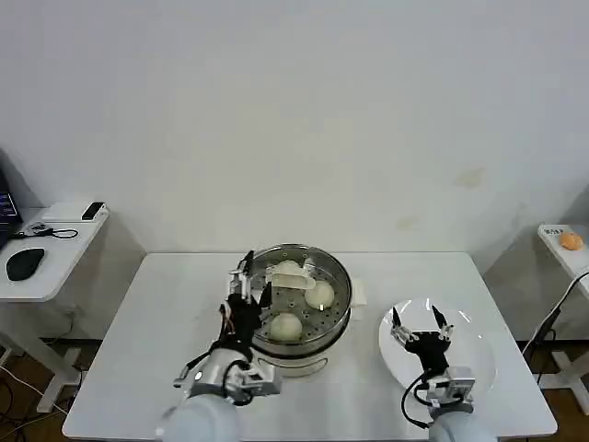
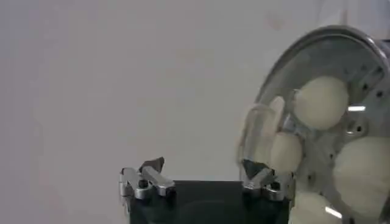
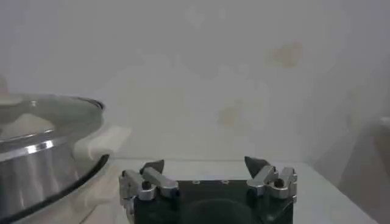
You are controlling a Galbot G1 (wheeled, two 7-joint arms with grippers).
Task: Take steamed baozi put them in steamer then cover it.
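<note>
1. Nearest the head camera, my left gripper (image 1: pixel 247 293) sat at the steamer's (image 1: pixel 308 354) left rim, fingers spread, one tip close beside the lid's cream handle (image 2: pixel 261 135).
2. My right gripper (image 1: pixel 421 324) hovered over the white plate (image 1: pixel 479 354) on the desk (image 1: pixel 166 313), fingers spread and holding nothing.
3. Seen through the glass lid (image 1: pixel 336 276), the buns (image 1: pixel 286 326) lay inside the steamer on its perforated tray; three were clear from the head view, and the left wrist view suggested a fourth.
4. With the plate bare of buns, I judged the loading done.
5. Since the lid appeared seated on the pot, only backing my left fingers away seemed left.
</note>
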